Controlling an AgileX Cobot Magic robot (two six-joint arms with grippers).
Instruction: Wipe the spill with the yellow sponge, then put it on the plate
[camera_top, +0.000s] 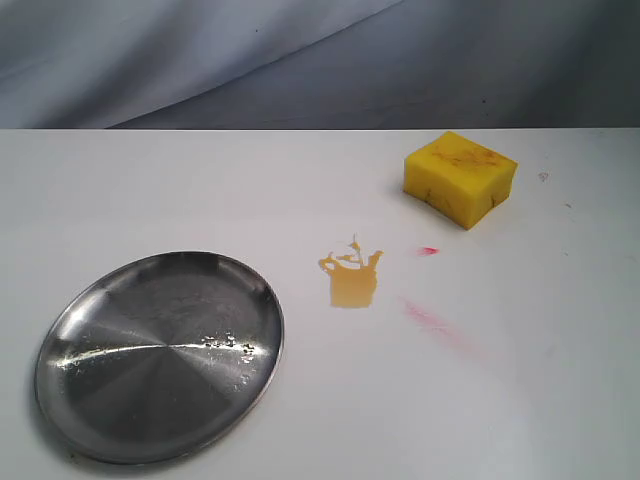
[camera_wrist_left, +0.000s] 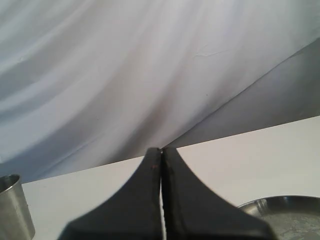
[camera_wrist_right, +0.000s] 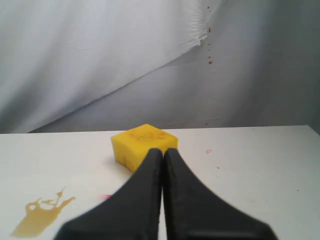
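Yellow sponge (camera_top: 460, 177), orange spill (camera_top: 352, 280), steel plate (camera_top: 130, 345)

White tabletop (camera_top: 150, 190), draped grey backdrop (camera_top: 200, 50)

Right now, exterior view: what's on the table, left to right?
plate → spill → sponge

White table (camera_top: 150, 190) — pink-red streak (camera_top: 432, 318) and small pink dab (camera_top: 428, 251) on it; pale draped cloth (camera_top: 200, 50) behind — metal cup (camera_wrist_left: 14, 205) upright on table.
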